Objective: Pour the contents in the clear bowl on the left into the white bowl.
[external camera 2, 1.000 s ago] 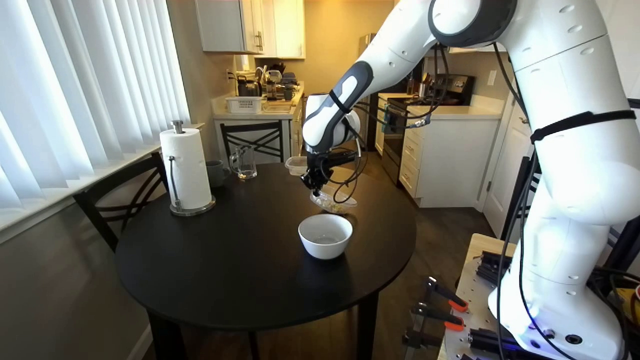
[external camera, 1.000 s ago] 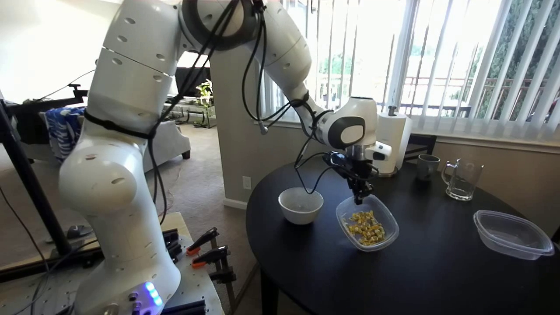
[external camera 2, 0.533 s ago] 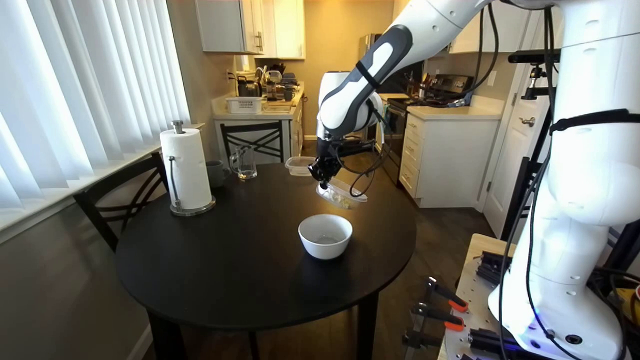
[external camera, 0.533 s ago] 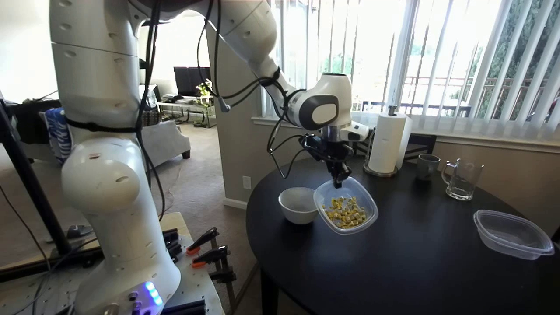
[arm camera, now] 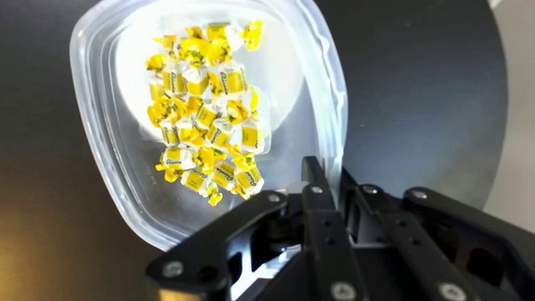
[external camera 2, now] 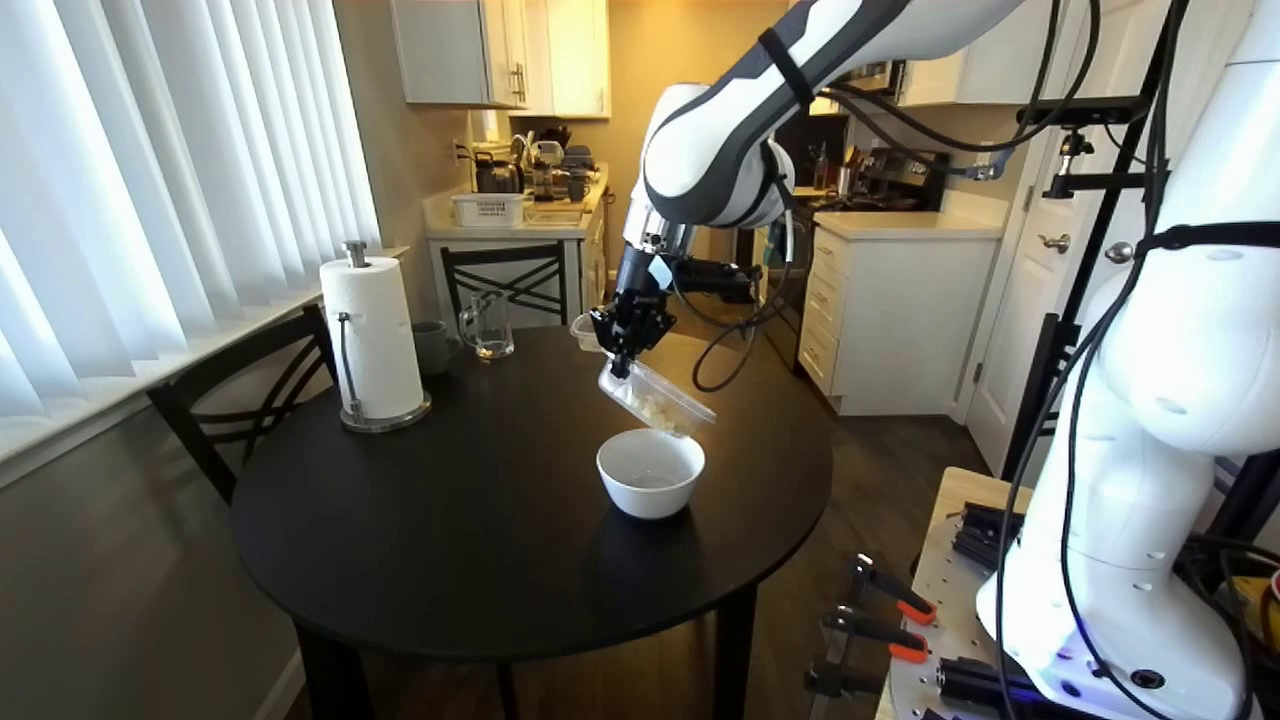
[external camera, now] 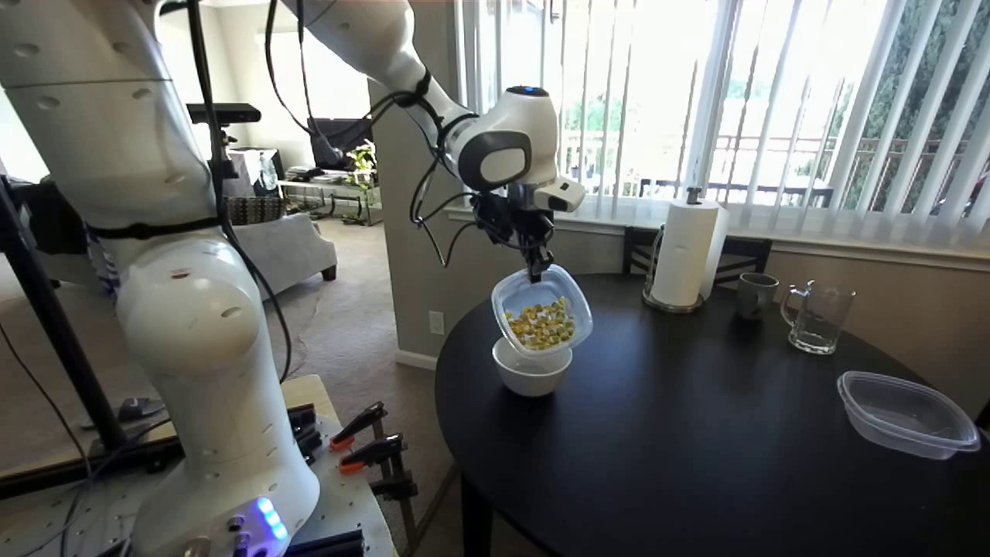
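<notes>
Arching above the round black table (external camera: pixel 665 464), your white Franka arm (external camera: pixel 189 294) holds the clear plastic bowl (external camera: pixel 514 294) in the air, well tilted, its open side leaning toward the robot base (external camera: pixel 213 464). The white bowl (external camera 2: pixel 650 500) stands upright on the table, just below; in an exterior view, its visible inside shows nothing poured, and the low edge of the clear plastic bowl appears near its far rim. Whether the two bowls touch, I cannot tell. Your gripper (arm camera: pixel 328 175) is pinching the side wall of the clear plastic bowl, one finger inside and one outside. The yellow-wrapped candies (arm camera: pixel 205 115), marked, it seems, Ricola, appear all to lie in this bowl, in a loose cluster on its bottom. So I would judge that you are at the beginning of the pouring: the lift is done, the emptying not yet. For the next move, you should probably bring the low edge over the middle of the white bowl, then tilt further, slowly, until the candies slide. They may come all together, and some could then jump onto the table.
</notes>
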You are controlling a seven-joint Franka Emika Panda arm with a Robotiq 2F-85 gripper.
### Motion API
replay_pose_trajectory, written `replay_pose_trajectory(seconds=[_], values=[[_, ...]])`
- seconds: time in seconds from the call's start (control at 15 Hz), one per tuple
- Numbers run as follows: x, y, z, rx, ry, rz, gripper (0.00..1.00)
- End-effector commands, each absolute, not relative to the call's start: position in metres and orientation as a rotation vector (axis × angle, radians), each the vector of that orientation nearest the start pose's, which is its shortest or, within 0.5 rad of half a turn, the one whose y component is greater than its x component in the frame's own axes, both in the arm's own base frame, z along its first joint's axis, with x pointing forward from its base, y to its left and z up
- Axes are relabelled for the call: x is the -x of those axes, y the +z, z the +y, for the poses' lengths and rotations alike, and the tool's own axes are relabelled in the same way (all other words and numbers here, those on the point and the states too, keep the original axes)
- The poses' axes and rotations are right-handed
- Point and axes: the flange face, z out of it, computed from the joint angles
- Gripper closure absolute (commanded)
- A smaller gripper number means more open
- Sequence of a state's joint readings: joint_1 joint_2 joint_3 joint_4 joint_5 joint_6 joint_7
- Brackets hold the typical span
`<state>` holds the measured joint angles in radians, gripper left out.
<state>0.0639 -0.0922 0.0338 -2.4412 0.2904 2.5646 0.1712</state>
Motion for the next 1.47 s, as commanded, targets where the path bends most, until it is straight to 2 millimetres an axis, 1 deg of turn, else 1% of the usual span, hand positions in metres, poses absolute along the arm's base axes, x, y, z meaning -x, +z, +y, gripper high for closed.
replay_pose_trajectory(seconds=[0.0, 0.13, 0.27, 0.33, 0.6, 0.73, 0.8, 0.93, 1.07, 1.4], values=[[-0.476, 0.377, 0.063, 2.749, -0.253, 0.365, 0.94], [-0.481, 0.382, 0.061, 2.666, -0.273, 0.331, 0.94], [-0.487, 0.387, 0.052, 2.564, -0.274, 0.274, 0.94], [-0.491, 0.388, 0.041, 2.508, -0.268, 0.258, 0.94], [-0.500, 0.369, -0.006, 2.310, -0.218, 0.225, 0.94], [-0.502, 0.354, -0.024, 2.225, -0.170, 0.215, 0.94], [-0.502, 0.346, -0.030, 2.190, -0.138, 0.209, 0.94], [-0.503, 0.328, -0.033, 2.114, -0.051, 0.187, 0.94], [-0.504, 0.316, -0.031, 2.072, 0.016, 0.179, 0.94], [-0.507, 0.301, -0.026, 2.004, 0.104, 0.165, 0.94]])
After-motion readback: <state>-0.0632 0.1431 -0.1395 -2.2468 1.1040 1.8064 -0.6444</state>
